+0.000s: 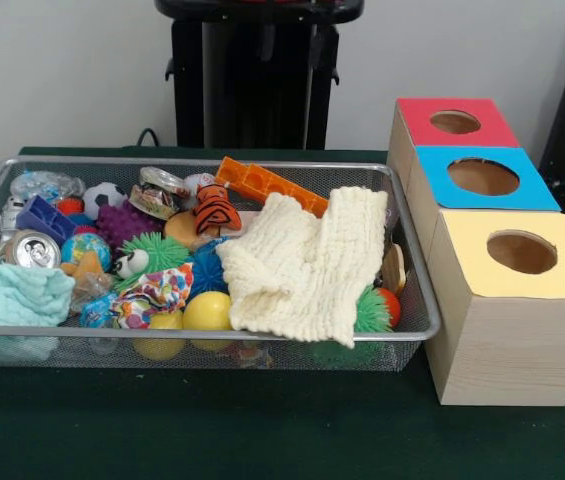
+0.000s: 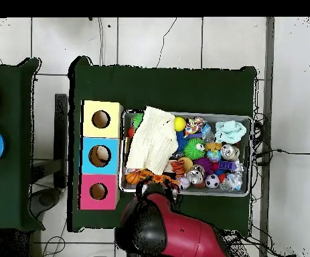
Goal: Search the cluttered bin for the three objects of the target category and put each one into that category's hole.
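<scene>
Green counter (image 1: pixel 262 440) under a red arm (image 2: pixel 177 234) whose hand is open. Beyond the arm, a mesh bin (image 1: pixel 417 300) of toys, a cream cloth (image 1: pixel 307 265) over them. Beside it, three boxes with holes (image 1: pixel 502 250).

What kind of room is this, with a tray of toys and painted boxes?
Probably a robotics test lab: a red robot arm stands at a green-covered table holding a mesh bin of jumbled toys and three wooden boxes with round holes, on a tiled floor.

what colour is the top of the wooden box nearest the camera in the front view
Yellow: the nearest wooden box's top around its round hole shows best in the front view.
</scene>
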Robot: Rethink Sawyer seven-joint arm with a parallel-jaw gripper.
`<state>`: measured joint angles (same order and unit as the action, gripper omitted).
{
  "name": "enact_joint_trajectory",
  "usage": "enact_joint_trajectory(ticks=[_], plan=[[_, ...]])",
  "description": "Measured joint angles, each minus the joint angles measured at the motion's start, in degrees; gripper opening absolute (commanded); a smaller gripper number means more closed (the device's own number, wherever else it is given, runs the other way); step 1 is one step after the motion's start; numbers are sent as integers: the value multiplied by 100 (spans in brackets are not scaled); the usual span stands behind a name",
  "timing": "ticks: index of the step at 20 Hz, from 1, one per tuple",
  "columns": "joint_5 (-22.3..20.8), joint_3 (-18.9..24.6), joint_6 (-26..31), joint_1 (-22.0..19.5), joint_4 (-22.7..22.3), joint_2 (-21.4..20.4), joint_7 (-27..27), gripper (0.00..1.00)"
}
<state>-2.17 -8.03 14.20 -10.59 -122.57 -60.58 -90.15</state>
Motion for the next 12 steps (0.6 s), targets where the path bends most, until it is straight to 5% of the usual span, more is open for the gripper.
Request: enact_joint_trajectory(ticks=[12], plan=[[-15, 231, -755, -1126, 55, 1074, 0, 100]])
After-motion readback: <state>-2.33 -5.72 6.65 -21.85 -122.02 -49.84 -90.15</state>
